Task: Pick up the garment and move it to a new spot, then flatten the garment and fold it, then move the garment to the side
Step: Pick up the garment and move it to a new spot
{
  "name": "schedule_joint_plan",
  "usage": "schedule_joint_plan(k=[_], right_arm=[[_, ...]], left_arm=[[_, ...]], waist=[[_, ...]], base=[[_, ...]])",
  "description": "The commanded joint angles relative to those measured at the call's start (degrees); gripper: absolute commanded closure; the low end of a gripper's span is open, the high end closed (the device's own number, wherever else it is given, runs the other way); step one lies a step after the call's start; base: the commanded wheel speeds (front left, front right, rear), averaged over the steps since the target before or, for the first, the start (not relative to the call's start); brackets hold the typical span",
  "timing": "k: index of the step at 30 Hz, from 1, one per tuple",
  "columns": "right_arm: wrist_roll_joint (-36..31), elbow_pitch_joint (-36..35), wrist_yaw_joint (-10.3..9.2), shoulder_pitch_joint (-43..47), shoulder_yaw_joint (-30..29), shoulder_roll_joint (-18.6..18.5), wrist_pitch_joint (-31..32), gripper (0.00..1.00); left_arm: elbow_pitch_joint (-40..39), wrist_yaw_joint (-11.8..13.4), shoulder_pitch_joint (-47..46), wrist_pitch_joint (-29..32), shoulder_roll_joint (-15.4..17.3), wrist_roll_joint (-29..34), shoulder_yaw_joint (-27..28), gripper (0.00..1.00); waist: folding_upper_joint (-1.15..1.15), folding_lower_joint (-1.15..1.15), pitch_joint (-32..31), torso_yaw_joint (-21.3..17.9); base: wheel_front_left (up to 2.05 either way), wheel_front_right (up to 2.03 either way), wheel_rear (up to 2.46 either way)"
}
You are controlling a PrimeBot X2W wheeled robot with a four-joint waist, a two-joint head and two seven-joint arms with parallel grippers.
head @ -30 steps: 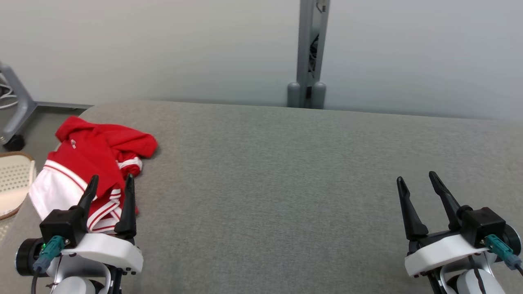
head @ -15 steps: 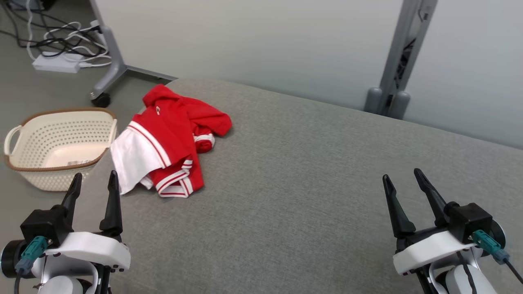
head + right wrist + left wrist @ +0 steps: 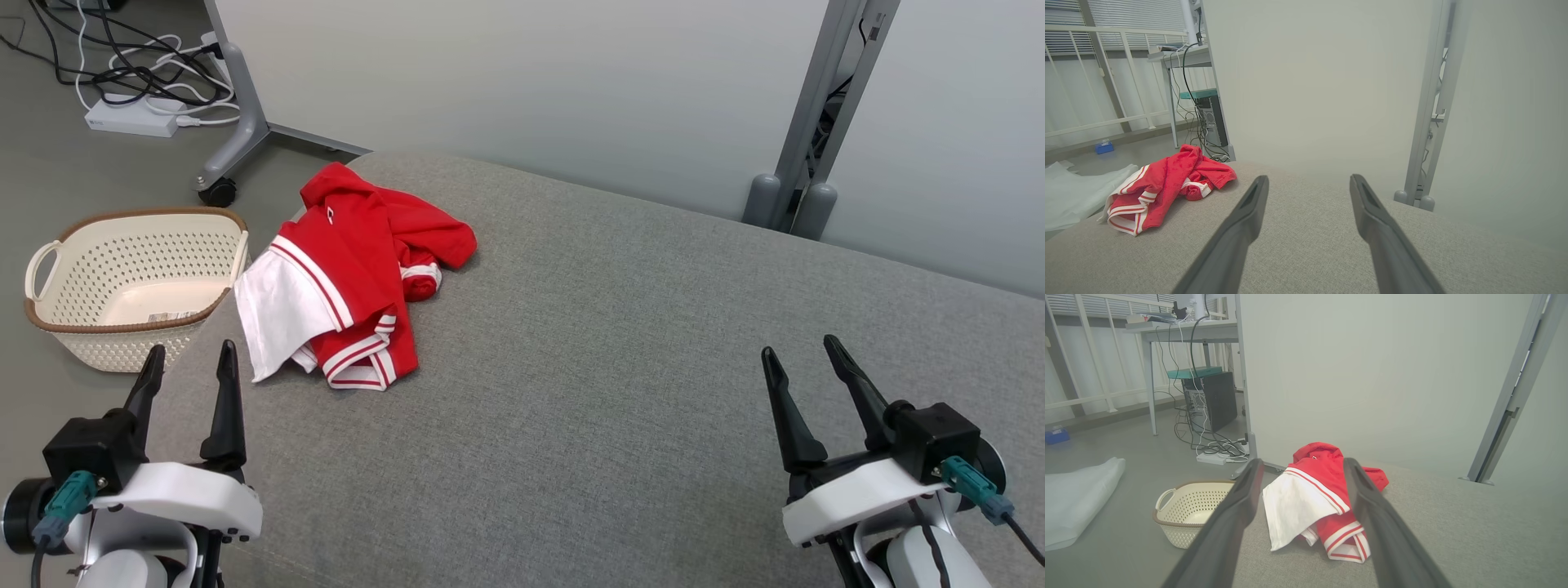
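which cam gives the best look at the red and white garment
Head view: the garment lies whole and unblocked, seen from above. In the left wrist view a dark finger crosses its right side. The right wrist view catches it low and side-on.

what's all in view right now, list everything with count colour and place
garment: 1, red and white, crumpled at the table's far left edge
table: 1, grey, in front of the robot
basket: 1, cream with a brown rim, on the floor left of the table
power strip: 1, white, on the floor beyond the basket
cables: several, black and white, around the power strip
panels: 2, pale grey, behind the table
post: 1, grey, between the panels
desk: 1, grey, far left
computer: 1, black, under the desk
sheet: 1, white, on the floor at far left
left fingers: 2, dark, open, lower left
right fingers: 2, dark, open, lower right
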Motion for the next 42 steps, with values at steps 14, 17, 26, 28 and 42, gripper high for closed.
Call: schedule_joint_plan(k=[14,17,26,28,42], right_arm=[[-0.6,-0.8,0.0,-0.7,0.6,-1.3,-0.5,0.0],[-0.5,-1.2,0.0,-1.5,1.3,-1.6,-0.3,0.0],[0.0,-2.0,0.0,-3.6,2.9,-3.1,0.6,0.0],[-0.1,-2.5,0.0,-4.0,3.2,-3.6,1.2,0.0],[0.5,-6.7,0.0,-7.5,5.5,-6.7,3.7,0.0]], left_arm=[[-0.9,-0.1,-15.9,3.9,4.3,2.2,-0.3,0.0],[4.4,-1.7,-20.9,7.8,5.1,1.1,-0.9,0.0],[26.9,-7.1,-30.0,16.4,4.3,-3.9,-2.3,0.0],[31.5,-8.0,-31.3,17.4,3.8,-4.7,-2.6,0.0],[53.0,-12.1,-38.5,21.2,1.9,-9.3,-2.1,0.0]], waist=[[0.0,0.0,1.1,-1.9],[0.0,0.0,2.2,-3.5],[0.0,0.0,7.6,-8.7],[0.0,0.0,9.0,-9.4],[0.0,0.0,18.2,-13.8]], base=[[0.0,0.0,0.0],[0.0,0.0,0.0],[0.0,0.0,0.0],[0.0,0.0,0.0],[0.0,0.0,0.0]])
